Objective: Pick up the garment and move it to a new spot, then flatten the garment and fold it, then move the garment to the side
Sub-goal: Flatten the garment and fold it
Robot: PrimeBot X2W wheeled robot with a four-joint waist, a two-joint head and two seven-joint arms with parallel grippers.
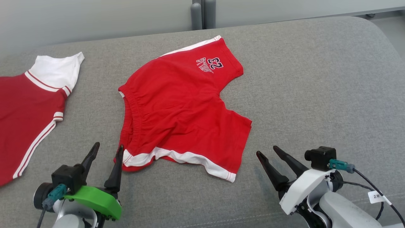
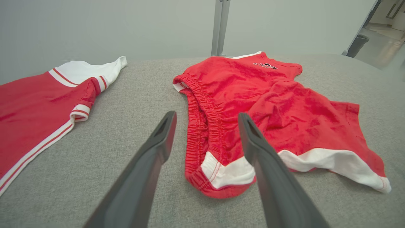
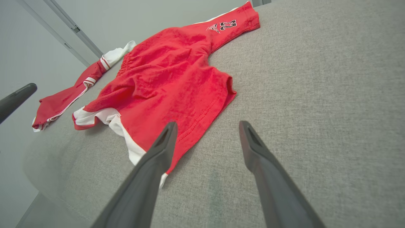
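Far left, spare garment: a red jersey top (image 1: pixel 28 104) with a white sleeve and striped trim lies flat at the left edge of the head view, well apart from the task garment.

Lower left, left pincer (image 1: pixel 108 146): jaws fully spread, nothing held. One fingertip stands just beside the lower left corner of the garment. In the left wrist view that corner lies between the two fingers.

Centre, task garment: red cotton shorts (image 1: pixel 180 104) with white side stripes lie spread in the middle of the frame, slightly rumpled.

Garment orientation: the elastic waistband (image 1: pixel 129 114) runs up and down the frame along the left edge of the garment. Both legs point right, one to the upper right and one to the lower right. The long axis therefore runs left to right.

Lower right, right pincer (image 1: pixel 266 150): jaws fully spread, nothing held. It sits near the lower right hem corner but apart from it.

Support: grey fabric-covered bench (image 1: pixel 316 79), with bare surface to the right of the shorts.

Governing relation: the shorts lie up-frame of both pincers, with the near striped edge spanning the gap between them. The left arm is the nearer.

Step in hand (judgement): pick-up not yet begun. Close the right pincer on the lower right hem corner first, then the left on the waistband corner. The right pincer needs a short reach toward the hem.
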